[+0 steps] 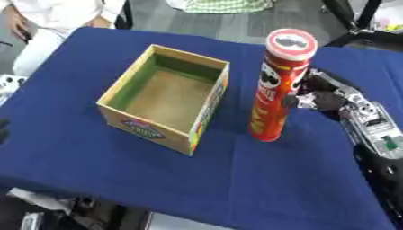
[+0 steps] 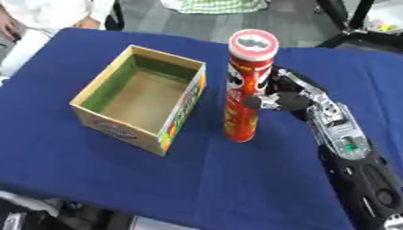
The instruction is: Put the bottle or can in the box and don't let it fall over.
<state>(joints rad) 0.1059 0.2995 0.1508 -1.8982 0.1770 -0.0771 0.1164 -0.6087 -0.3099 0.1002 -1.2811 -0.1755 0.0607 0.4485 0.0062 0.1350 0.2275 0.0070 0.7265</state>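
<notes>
A tall red chip can (image 1: 277,90) with a white lid stands upright on the blue tablecloth, just right of an open cardboard box (image 1: 167,96). The box is empty, with green inner walls and a brown floor. My right hand (image 2: 293,99) comes in from the right and sits against the can's middle. Its thumb (image 2: 252,101) lies across the can's front and its fingers curl behind the can. A small dark shape at the left edge (image 1: 2,129) may be part of my left hand.
The blue table (image 1: 236,188) has open cloth in front of the box and can. Its near edge runs along the bottom left. A person in white sits at the far left corner (image 1: 55,13). Dark chair legs (image 1: 346,18) stand at the back right.
</notes>
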